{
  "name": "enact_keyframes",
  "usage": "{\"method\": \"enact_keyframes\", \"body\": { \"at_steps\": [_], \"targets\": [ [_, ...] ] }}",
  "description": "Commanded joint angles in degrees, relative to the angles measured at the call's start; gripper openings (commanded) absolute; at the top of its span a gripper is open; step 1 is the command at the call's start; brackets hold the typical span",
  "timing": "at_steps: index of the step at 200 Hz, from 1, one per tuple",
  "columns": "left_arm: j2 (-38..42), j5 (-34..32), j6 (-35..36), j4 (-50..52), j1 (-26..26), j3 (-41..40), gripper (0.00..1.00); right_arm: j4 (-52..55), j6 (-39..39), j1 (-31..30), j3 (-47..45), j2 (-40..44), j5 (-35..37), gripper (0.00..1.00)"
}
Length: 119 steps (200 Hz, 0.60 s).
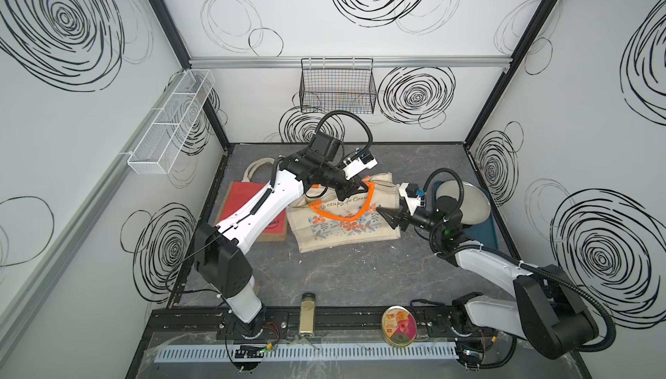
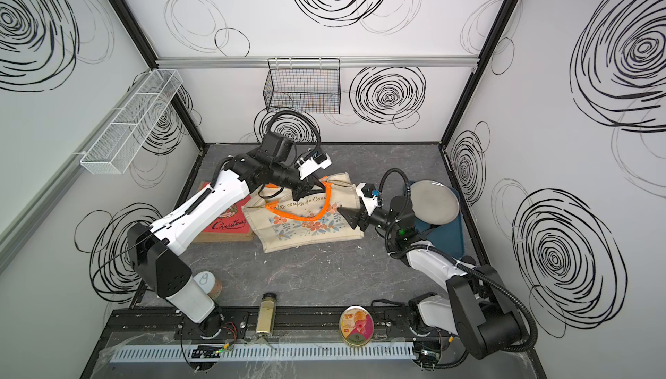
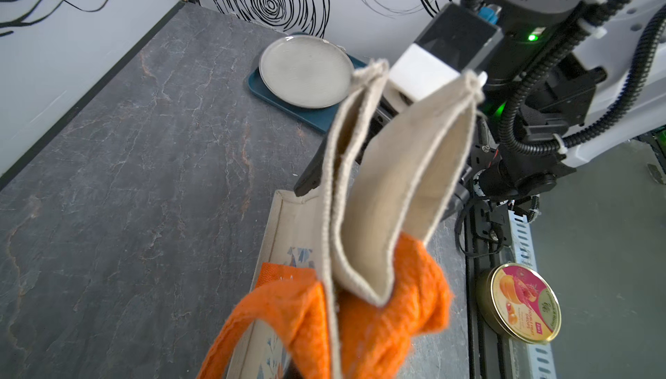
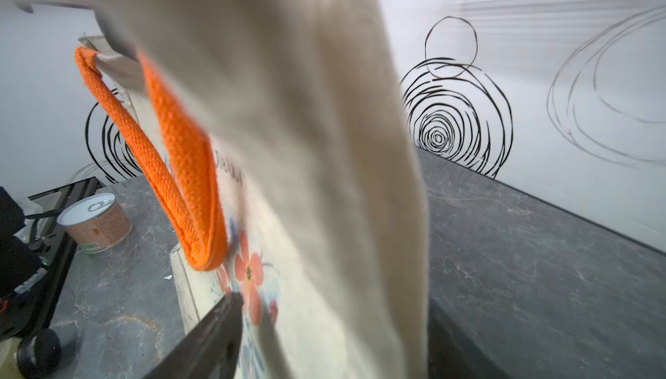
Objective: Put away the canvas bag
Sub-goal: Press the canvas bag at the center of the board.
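The canvas bag (image 1: 346,229) is beige with a flower print and orange handles (image 1: 338,216), and it lies mid-table in both top views. My left gripper (image 1: 360,189) is shut on its top edge by an orange handle (image 3: 378,323) and holds that edge lifted; the cloth hides its jaws in the left wrist view. My right gripper (image 1: 387,216) sits at the bag's right side. In the right wrist view two dark fingers show, and blurred bag cloth (image 4: 306,142) fills the gap between the jaws. They do not pinch it yet.
A red Christmas bag (image 2: 227,222) lies under the left arm. A grey plate (image 1: 465,200) sits on a blue tray (image 1: 483,236) at the right. A black wire basket (image 1: 337,87) hangs on the back wall and a white one (image 1: 169,124) on the left wall. A spice jar (image 1: 307,314), a candy tin (image 1: 399,326) and a can (image 2: 207,283) stand near the front.
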<state>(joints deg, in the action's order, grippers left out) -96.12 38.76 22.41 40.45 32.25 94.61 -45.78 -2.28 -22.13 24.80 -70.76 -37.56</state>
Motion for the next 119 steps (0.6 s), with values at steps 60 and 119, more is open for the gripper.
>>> {"method": "enact_keyframes", "body": {
  "at_steps": [60,119],
  "targets": [
    [3.5,7.7,-6.0,-9.7,-2.4,-2.1,0.00,-2.7,3.1,-1.1,-1.4,0.0,1.1,0.77],
    [5.2,8.5,-8.0,-11.9,-4.4,-3.8,0.00,1.2,4.5,-1.1,2.5,-5.3,-0.4,0.71]
  ]
}}
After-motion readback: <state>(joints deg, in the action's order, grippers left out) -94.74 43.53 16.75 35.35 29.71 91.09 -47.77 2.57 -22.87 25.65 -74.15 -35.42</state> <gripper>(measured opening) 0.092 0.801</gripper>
